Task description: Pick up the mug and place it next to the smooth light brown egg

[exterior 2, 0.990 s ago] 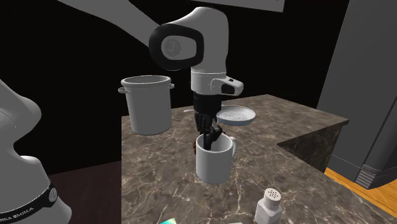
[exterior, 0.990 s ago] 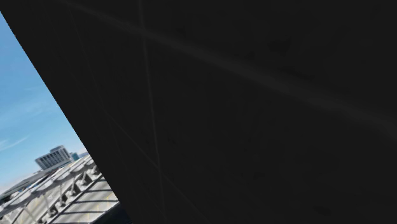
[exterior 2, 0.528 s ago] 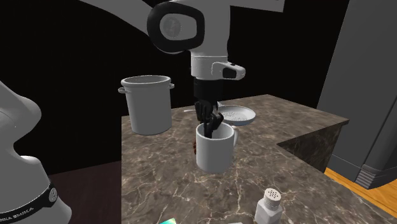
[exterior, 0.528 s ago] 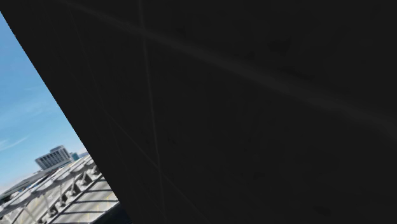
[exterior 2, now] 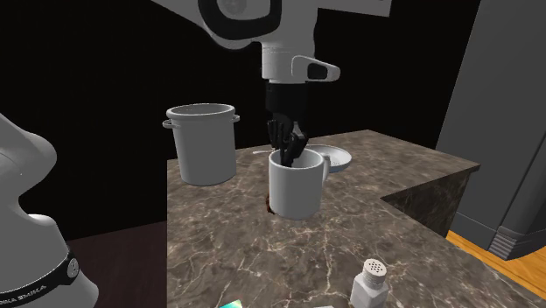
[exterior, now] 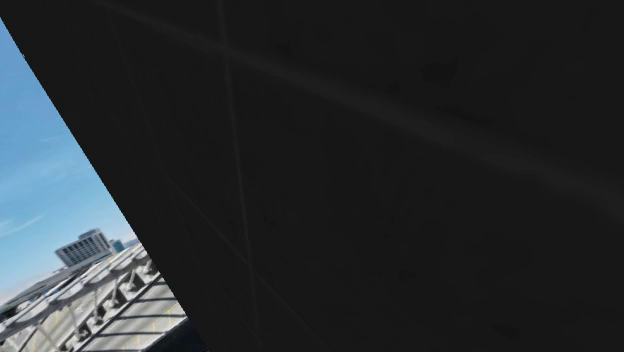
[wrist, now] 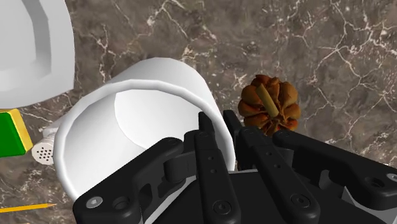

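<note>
Mug [exterior 2: 297,188] raised higher, plain white with handle, rim clamped by hand [exterior 2: 290,159]

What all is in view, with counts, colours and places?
mug: one, white, over the counter's middle, rim in the gripper
pot: one, pale grey, behind the mug
dish: one, white, behind the mug, beside the pot
shaker: one, white, counter's near edge
green block: one, green and yellow, by the shaker
brown thing: one, lumpy, on the counter beside the mug
counter: one, brown marble
cabinet: one, grey, second exterior view's right
dark slab: one, near black, across the shoulder view
arm: one, white, above the mug
gripper: one, black, shut on the mug's rim
</note>
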`<state>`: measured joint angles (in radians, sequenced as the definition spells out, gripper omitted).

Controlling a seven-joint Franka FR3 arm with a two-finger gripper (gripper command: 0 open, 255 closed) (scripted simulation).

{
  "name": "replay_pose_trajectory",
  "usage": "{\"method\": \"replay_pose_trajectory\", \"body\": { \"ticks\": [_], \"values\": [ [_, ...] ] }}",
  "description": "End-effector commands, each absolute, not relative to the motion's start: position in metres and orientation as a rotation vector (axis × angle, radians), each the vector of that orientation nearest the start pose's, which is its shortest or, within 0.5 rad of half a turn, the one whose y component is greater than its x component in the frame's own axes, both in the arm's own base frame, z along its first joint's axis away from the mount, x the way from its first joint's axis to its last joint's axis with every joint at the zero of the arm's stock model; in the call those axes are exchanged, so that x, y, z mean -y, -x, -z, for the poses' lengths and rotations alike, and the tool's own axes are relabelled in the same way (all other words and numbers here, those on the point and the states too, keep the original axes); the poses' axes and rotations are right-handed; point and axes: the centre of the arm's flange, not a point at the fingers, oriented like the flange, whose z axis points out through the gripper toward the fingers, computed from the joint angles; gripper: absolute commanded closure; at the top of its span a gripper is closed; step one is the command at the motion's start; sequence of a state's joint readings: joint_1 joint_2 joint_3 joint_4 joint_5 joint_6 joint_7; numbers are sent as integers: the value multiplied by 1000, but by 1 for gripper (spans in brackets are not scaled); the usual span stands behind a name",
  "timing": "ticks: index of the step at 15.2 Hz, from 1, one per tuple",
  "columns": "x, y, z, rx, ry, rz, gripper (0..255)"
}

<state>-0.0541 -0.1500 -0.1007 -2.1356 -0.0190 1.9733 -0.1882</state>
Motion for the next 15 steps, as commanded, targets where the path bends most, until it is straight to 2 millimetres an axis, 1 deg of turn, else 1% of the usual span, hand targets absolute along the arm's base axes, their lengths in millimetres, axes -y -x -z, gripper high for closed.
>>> {"method": "replay_pose_trajectory", "body": {
  "ticks": [1,8,15],
  "values": [
    [81,-499,-481,66,3141,-21,255],
    [81,-499,-516,66,3141,-21,255],
    [-11,-511,-517,66,3141,-21,255]
  ]
}}
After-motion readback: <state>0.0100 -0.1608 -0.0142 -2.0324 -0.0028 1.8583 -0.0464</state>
